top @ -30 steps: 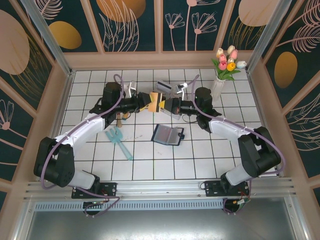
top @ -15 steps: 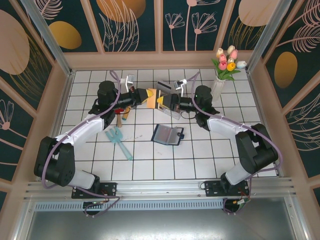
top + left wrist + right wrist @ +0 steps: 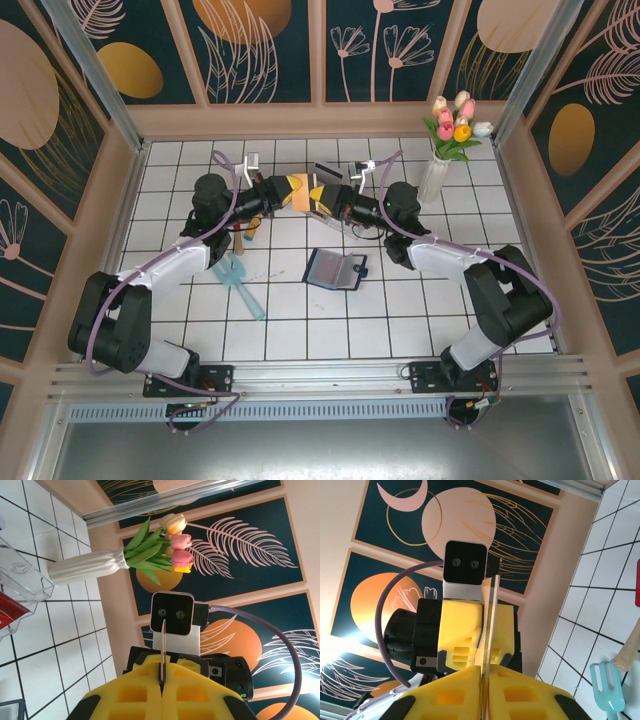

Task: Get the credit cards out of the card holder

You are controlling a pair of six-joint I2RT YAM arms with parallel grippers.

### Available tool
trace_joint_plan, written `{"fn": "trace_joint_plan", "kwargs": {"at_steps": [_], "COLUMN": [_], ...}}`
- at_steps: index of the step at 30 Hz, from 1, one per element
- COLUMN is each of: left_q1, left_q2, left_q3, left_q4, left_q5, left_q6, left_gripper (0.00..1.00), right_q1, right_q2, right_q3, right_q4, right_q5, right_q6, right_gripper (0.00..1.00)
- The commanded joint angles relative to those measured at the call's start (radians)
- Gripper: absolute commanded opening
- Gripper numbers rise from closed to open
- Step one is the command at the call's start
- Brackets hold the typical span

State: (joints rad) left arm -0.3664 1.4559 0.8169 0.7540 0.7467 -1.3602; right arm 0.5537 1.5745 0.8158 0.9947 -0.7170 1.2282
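A thin tan credit card is held edge-on in the air between my two grippers, which meet tip to tip over the back middle of the table. My left gripper is shut on one end of it. My right gripper has its yellow pads pressed on the other end of the card. From above, the left gripper and right gripper face each other. The navy card holder lies open on the tiles in front of them. A red card lies in a clear plastic box.
A white vase of tulips stands at the back right. A clear plastic box sits on the tiles behind the right gripper. A teal fork and a wooden-handled tool lie under the left arm.
Both grippers have lifted and shifted toward the back wall with the card between them. The left gripper has closed on the card. The right loosened briefly and closed again.
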Motion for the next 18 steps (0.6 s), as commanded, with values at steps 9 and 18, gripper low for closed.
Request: {"fn": "trace_joint_plan", "kwargs": {"at_steps": [9, 18], "left_q1": [0.004, 0.097], "left_q2": [0.031, 0.02], "left_q3": [0.069, 0.035], "left_q4": [-0.293, -0.553], "left_q5": [-0.072, -0.162], "left_q6": [0.226, 0.47], "left_gripper": [0.64, 0.98], "right_q1": [-0.001, -0.001], "right_q2": [-0.032, 0.031], "right_q3": [0.082, 0.375], "right_q4": [-0.298, -0.997], "right_q5": [0.027, 0.2], "right_q6": [-0.29, -0.974], "right_gripper": [0.0, 0.0]}}
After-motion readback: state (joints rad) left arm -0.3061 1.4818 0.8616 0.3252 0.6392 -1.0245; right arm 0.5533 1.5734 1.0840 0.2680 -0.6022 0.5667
